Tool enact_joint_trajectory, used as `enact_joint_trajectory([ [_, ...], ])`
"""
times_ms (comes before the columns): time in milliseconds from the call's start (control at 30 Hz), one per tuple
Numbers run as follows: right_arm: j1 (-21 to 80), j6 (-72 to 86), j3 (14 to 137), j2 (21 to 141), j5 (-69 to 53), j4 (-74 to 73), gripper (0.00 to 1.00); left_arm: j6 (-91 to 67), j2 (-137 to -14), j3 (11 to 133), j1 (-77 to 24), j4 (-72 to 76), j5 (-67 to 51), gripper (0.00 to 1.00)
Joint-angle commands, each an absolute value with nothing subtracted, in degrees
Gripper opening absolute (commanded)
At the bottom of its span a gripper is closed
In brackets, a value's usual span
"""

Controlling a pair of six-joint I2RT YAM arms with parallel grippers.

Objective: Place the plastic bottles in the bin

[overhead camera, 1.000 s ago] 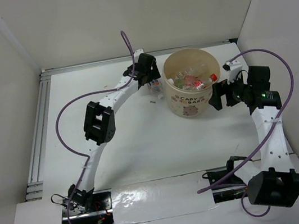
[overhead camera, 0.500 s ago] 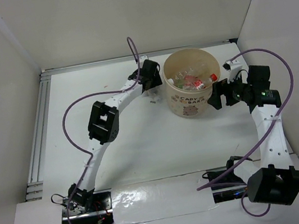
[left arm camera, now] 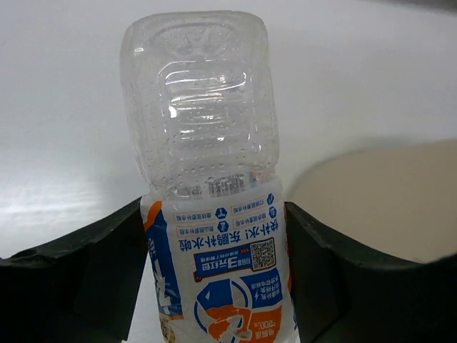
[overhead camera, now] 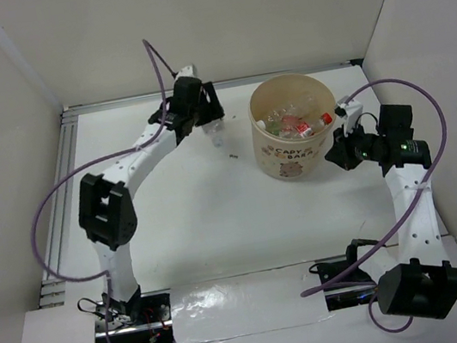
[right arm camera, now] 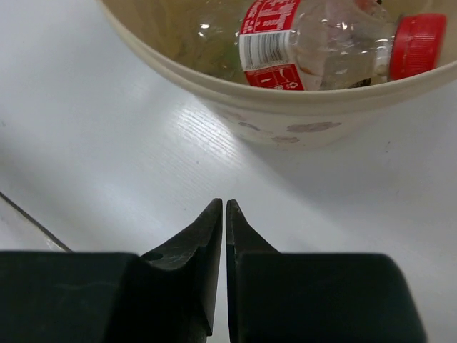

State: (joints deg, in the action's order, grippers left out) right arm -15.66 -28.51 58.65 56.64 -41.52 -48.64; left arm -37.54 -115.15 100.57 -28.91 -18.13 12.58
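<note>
Clear plastic bottle (left arm camera: 207, 179), likely light, crushable; left gripper (left arm camera: 214, 214) clamps its label band; right gripper (right arm camera: 223, 214) closed empty, 3 o'clock of bin (overhead camera: 296, 156).

Near end of bottle (left arm camera: 213, 266) off-frame

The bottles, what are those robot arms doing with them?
They are tidying up. The left pincer grips a clear bottle with a blue, white and orange label, just left of the bin and not yet over it. Several bottles already lie inside the bin. The right pincer is shut and empty, beside the bin's right side.
</note>
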Motion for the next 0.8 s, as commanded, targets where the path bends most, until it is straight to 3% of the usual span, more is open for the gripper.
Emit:
enact_joint_trajectory([
  [0,-16.0,-37.1,58.8,55.3,-44.5,-54.2,0.12,-32.3,-104.7,101.8,-34.2,-5.2,2.3,0.00],
  [133,-16.0,-37.1,57.7,55.3,-43.7,-53.5,0.12,-31.6,-103.4,104.3,-39.0,2.4,-2.2,0.00],
  [333,-16.0,-37.1,57.7,54.1,-43.7,-53.5,0.18,-30.3,-112.7,115.0,-45.6,4.0,-0.2,0.00],
  [400,-16.0,-37.1,57.7,53.6,-43.7,-53.5,0.22,-29.7,-116.7,121.6,-47.4,1.0,1.5,0.12],
  [467,-16.0,-37.1,57.7,53.1,-43.7,-53.5,0.35,-30.3,-121.2,124.4,-48.0,-2.4,3.2,0.25],
  [500,-16.0,-37.1,57.7,52.5,-43.7,-53.5,0.39,-30.3,-122.1,125.1,-48.0,-2.5,3.9,0.39],
  [567,-16.0,-36.6,58.3,51.9,-43.2,-53.5,0.49,-30.8,-123.4,125.2,-48.0,-2.5,4.9,0.44],
  [600,-16.0,-36.6,58.3,51.3,-43.2,-53.5,0.52,-31.4,-123.4,125.2,-48.0,-2.5,5.4,0.56],
  [700,-16.0,-36.6,58.3,50.8,-43.2,-53.5,0.62,-32.0,-124.8,128.1,-47.4,-3.2,5.4,0.77],
  [733,-16.0,-36.6,58.3,50.8,-43.2,-53.5,0.65,-32.5,-125.4,129.1,-47.4,-3.9,5.4,0.99],
  [767,-16.0,-36.6,58.3,50.8,-43.2,-53.5,0.69,-32.5,-125.4,130.2,-46.9,-4.7,5.4,1.00],
])
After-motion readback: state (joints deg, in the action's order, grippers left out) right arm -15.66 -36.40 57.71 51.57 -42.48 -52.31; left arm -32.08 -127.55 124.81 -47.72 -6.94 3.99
